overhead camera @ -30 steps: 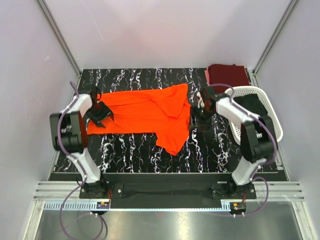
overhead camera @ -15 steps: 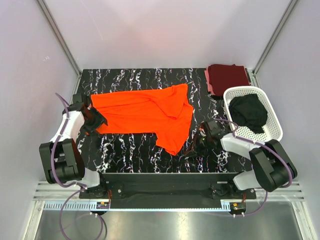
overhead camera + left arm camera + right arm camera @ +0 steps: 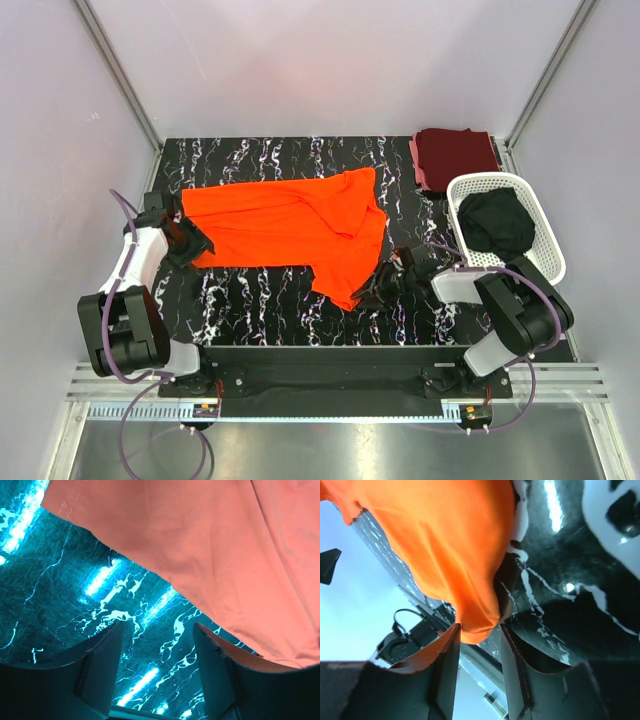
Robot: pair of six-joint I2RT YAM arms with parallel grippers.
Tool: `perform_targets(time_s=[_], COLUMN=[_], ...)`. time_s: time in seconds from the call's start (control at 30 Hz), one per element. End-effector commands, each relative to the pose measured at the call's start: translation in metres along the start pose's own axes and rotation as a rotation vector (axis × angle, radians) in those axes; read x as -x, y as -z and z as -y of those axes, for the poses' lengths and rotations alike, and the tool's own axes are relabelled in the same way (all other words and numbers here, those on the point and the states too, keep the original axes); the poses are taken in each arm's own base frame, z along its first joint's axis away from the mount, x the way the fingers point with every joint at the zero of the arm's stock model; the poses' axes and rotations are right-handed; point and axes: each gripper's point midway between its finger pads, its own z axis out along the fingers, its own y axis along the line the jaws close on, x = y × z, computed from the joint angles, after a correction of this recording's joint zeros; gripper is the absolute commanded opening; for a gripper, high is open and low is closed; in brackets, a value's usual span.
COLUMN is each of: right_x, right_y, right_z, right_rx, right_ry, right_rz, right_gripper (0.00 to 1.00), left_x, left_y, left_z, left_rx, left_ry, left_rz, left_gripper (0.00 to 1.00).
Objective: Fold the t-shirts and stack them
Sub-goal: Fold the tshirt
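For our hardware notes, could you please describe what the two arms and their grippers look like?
The left arm and right arm match: white links between bulky black joint housings, with a purplish cable looping alongside each. The left gripper and right gripper each have two dark, flat, blade-like fingers with slightly scuffed edges.

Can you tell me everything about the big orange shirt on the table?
The bright orange cloth t-shirt is soft-looking and a bit wrinkly. It lies spread out sideways on the black marbled table, partly folded, with one flap flopped over on its right side and a corner pointing toward the arms. The left gripper is open beside its left edge. The right gripper has that near corner between its fingers; I can't tell if it's pinching.
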Motion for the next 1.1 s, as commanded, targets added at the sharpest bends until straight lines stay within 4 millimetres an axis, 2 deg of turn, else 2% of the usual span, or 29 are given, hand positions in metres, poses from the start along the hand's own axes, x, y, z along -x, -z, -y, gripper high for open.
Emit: perform_targets(time_s=[0.0,0.07,0.1,0.2,0.27,0.47,0.57,0.63,0.67,1.07], right_x=[-0.004,-0.003,-0.004,-0.004,-0.004,-0.016,-0.017,-0.017,-0.019,-0.012], right_y=[-0.005,-0.003,0.000,0.002,0.009,0.020,0.016,0.013,0.010,-0.015], right_z=[-0.010,-0.006,-0.005,-0.002,-0.007,0.002,0.009,0.007,0.012,0.012], right_rx=[0.030,0.010,0.003,-0.028,-0.022,-0.033,-0.047,-0.033,-0.043,-0.044], right_ry=[-0.006,0.007,0.014,0.049,0.071,0.059,0.050,0.032,0.018,0.019], right_rz=[-0.009,0.014,0.022,0.017,0.037,0.033,0.028,0.013,0.004,-0.015], right_gripper=[0.45,0.48,0.53,0.55,0.55,0.52,0.49,0.42,0.41,0.43], left_x=[0.016,0.017,0.018,0.016,0.016,0.017,0.014,0.014,0.014,0.017], left_y=[0.011,0.010,0.010,0.006,0.006,0.002,0.000,-0.001,0.000,0.003], left_z=[0.007,0.005,0.005,0.003,0.004,0.003,0.004,0.004,0.005,0.004], left_rx=[-0.033,-0.028,-0.028,-0.024,-0.030,-0.030,-0.037,-0.039,-0.040,-0.032], left_ry=[-0.023,-0.023,-0.022,-0.018,-0.012,-0.006,-0.002,0.001,0.000,-0.008], left_rz=[0.059,0.056,0.056,0.045,0.041,0.037,0.029,0.026,0.029,0.033], left_gripper=[0.62,0.63,0.63,0.63,0.63,0.63,0.63,0.62,0.62,0.63])
